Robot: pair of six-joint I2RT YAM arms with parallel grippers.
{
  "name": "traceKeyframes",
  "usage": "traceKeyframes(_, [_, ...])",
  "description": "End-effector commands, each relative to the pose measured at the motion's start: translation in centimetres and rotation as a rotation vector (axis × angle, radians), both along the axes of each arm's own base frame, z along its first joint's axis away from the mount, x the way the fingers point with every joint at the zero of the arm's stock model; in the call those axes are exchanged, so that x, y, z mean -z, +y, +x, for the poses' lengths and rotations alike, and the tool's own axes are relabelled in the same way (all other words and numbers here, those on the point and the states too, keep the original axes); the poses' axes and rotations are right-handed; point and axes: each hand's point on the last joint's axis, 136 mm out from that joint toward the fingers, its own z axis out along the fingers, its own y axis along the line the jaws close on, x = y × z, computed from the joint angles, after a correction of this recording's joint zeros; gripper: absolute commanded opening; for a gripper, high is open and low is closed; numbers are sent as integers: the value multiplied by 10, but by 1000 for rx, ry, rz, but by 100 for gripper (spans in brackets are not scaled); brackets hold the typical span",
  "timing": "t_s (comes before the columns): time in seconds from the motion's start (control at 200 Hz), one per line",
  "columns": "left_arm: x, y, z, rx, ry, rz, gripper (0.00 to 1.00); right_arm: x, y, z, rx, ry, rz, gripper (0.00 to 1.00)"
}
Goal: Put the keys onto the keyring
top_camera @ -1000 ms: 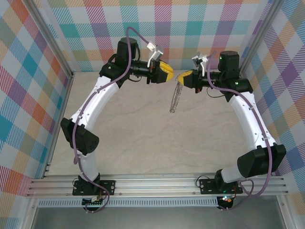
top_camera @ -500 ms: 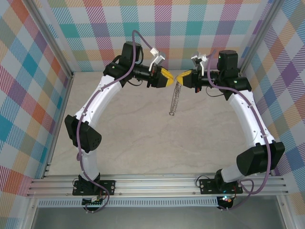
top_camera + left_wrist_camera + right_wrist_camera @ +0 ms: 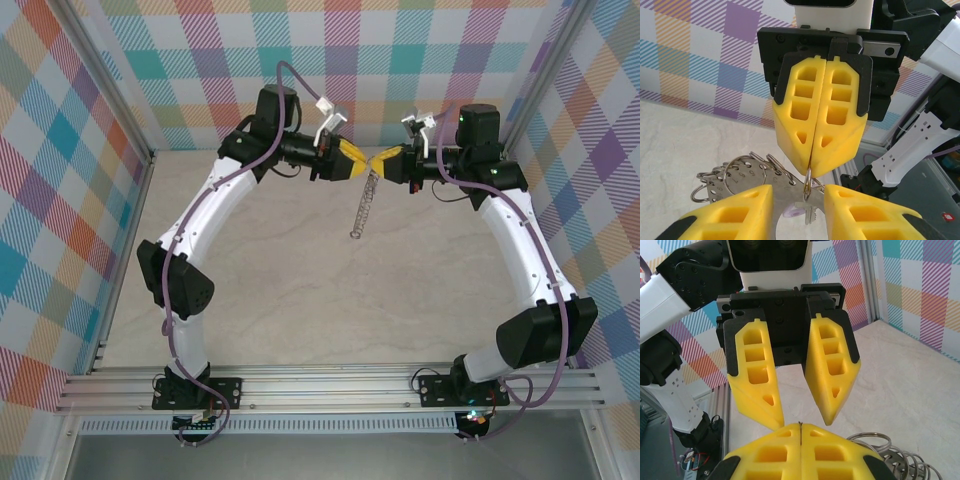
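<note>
- While the right gripper [image 3: 386, 160], jaws pressed together, pinches the top of the keyring [image 3: 362, 205], the ring hangs lengthwise below it, over the table [image 3: 290, 290].
- The left gripper [image 3: 360, 161] meets it tip to tip, jaws apart.
- The key [image 3: 792, 212] hangs below the left fingers [image 3: 747, 210], just under the right tips; I cannot tell whether they touch it.
</note>
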Motion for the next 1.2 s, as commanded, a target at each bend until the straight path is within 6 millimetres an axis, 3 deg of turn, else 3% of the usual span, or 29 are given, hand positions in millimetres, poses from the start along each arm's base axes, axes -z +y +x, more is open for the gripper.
traceKeyframes(0.0, [-14,-7,-9,50,-31,-40,32,-10,0,-3,-37,-46,30,0])
traceKeyframes(0.46, [-20,-11,-11,48,-52,-50,30,-7,0,-2,-41,-40,30,0])
traceKeyframes(0.625, [-22,-12,-10,43,-58,-55,14,-7,0,-4,-46,-40,30,0])
traceKeyframes(0.945, [-24,-14,-13,63,-52,-66,0,-7,0,-3,-46,-37,32,0])
traceKeyframes(1.11, [-23,-19,-17,82,-52,-69,0,-9,1,-3,-56,-34,44,0])
traceKeyframes(1.195, [-23,-22,-19,85,-54,-69,6,-10,2,-3,-57,-34,47,0])
